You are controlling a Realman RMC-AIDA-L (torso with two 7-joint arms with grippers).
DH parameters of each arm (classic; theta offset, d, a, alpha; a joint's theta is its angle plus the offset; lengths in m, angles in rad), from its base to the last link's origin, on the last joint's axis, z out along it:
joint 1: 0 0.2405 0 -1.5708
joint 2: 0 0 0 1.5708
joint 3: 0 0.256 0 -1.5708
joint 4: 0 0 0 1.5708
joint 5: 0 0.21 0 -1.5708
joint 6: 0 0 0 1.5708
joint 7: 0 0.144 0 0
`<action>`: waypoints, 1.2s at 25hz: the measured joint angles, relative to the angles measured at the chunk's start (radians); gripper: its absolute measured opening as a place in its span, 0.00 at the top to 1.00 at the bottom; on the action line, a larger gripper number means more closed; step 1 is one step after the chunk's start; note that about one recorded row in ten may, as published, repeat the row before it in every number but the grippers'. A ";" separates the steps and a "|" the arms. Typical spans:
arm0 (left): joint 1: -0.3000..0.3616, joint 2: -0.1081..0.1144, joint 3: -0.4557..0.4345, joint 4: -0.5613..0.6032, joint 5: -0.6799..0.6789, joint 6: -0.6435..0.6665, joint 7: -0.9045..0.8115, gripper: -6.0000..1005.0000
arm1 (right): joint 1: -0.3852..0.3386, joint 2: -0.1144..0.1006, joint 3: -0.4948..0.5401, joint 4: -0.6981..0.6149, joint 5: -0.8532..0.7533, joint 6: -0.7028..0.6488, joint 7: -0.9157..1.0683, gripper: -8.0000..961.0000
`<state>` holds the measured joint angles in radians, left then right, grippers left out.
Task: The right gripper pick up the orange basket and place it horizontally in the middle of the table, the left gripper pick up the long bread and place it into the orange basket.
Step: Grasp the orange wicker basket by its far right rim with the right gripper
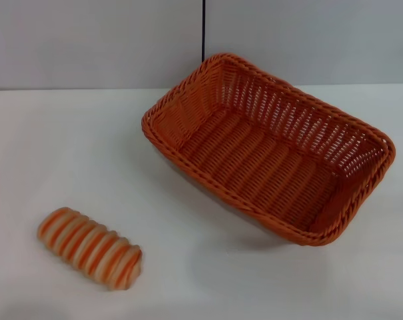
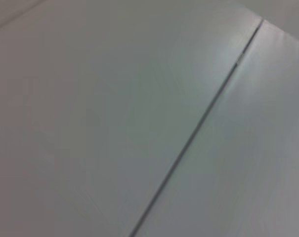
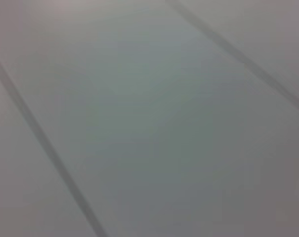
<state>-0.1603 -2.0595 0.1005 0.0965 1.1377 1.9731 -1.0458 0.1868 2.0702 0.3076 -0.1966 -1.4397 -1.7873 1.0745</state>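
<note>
basket (image 1: 268, 150): empty, skewed diagonally on tabletop (image 1: 208, 280), right of centre
bread (image 1: 89, 247): well apart from basket, toward its near-left
claws: neither in view, state unknown
step: right claw should grip the basket rim, square it up at centre

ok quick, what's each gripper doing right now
left gripper: not in view, state unknown
right gripper: not in view, state unknown

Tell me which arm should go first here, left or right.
Right, probably. The basket sits skewed on the robot's right and is empty, so it needs straightening first. The bread lies on the table to the left, for later. Neither arm is in view.
</note>
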 joint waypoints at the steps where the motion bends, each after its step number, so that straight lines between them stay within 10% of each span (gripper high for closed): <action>1: 0.003 0.000 0.041 0.042 0.000 0.006 -0.054 0.39 | -0.002 -0.001 -0.039 -0.038 -0.006 -0.031 0.036 0.42; 9: 0.000 0.002 0.066 0.093 0.000 0.009 -0.112 0.39 | -0.003 -0.013 -0.190 -0.286 -0.014 -0.085 0.296 0.42; 16: -0.007 0.002 0.068 0.094 -0.003 0.007 -0.104 0.40 | 0.029 -0.132 -0.325 -0.461 -0.095 -0.126 0.656 0.42; 20: -0.007 0.002 0.071 0.108 -0.004 0.006 -0.095 0.40 | 0.054 -0.153 -0.348 -0.574 -0.150 -0.130 0.775 0.42; 30: 0.000 0.002 0.152 0.178 0.018 0.006 -0.009 0.40 | 0.285 -0.282 -0.358 -0.781 -0.693 -0.205 1.180 0.42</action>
<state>-0.1600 -2.0570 0.2523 0.2746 1.1561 1.9793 -1.0551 0.4716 1.7885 -0.0508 -0.9777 -2.1328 -1.9921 2.2547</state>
